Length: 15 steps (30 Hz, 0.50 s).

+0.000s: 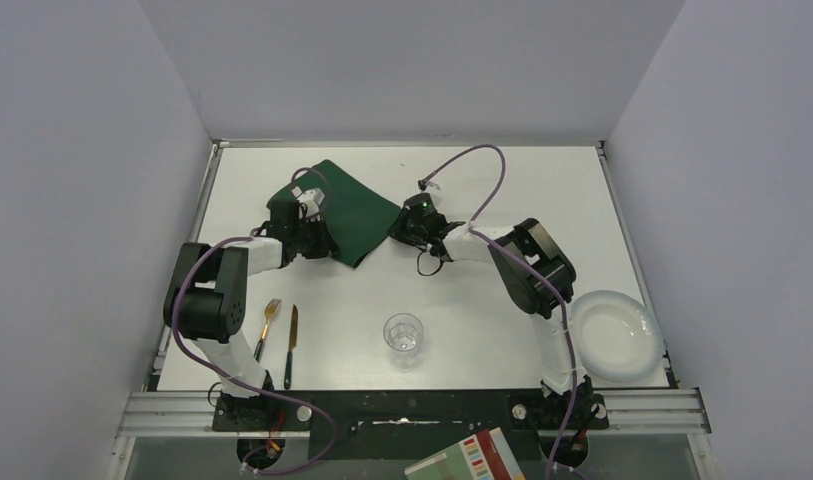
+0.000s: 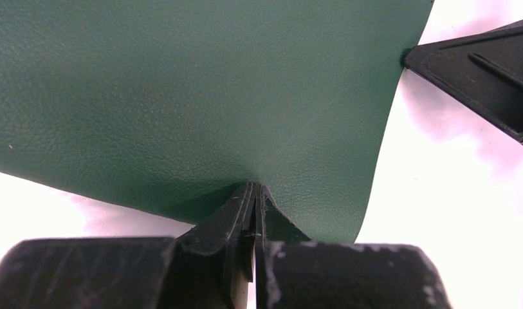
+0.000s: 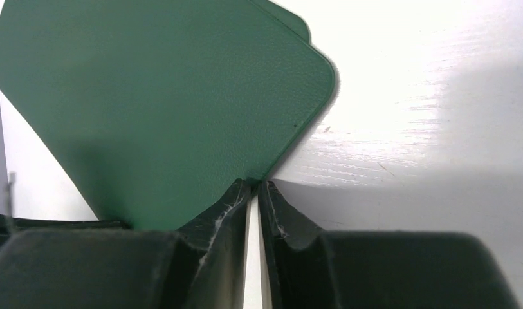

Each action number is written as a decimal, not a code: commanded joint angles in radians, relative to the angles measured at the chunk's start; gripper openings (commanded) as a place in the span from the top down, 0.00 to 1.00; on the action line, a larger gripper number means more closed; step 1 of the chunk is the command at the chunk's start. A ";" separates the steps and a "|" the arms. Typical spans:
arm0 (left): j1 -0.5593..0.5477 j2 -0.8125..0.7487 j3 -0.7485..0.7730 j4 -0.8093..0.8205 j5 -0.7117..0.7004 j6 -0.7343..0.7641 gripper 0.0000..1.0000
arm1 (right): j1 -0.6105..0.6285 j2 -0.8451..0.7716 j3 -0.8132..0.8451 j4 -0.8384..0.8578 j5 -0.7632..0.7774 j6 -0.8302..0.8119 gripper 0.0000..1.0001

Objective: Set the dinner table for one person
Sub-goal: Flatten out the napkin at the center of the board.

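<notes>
The dark green placemat (image 1: pixel 347 200) lies askew at the back left of the white dinner table (image 1: pixel 482 300), partly lifted and bent. My left gripper (image 1: pixel 318 240) is shut on the placemat's near left edge; in the left wrist view its jaws (image 2: pixel 254 188) pinch the green sheet (image 2: pixel 181 96). My right gripper (image 1: pixel 406 228) sits at the mat's right corner. In the right wrist view its tips (image 3: pixel 255 183) meet on the edge of the placemat (image 3: pixel 149 96), with white tabletop (image 3: pixel 406 96) beside it. The right gripper's fingers (image 2: pixel 484 71) show at the upper right of the left wrist view.
A clear glass (image 1: pixel 403 335) stands near the front middle. A white plate (image 1: pixel 614 335) lies at the front right. A gold fork (image 1: pixel 268 325) and a dark-handled knife (image 1: pixel 291 345) lie at the front left. A book (image 1: pixel 472 460) rests below the table edge.
</notes>
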 commanded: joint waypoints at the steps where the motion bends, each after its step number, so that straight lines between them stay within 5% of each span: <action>1: 0.007 0.018 -0.021 -0.072 0.001 0.009 1.00 | 0.009 0.039 0.026 -0.107 0.029 -0.037 0.89; 9: 0.007 0.023 -0.019 -0.069 -0.002 0.011 1.00 | 0.021 0.009 0.043 -0.140 -0.011 -0.048 0.48; 15: 0.008 0.025 -0.017 -0.067 -0.001 0.009 1.00 | 0.048 0.010 0.068 -0.165 -0.028 -0.043 0.45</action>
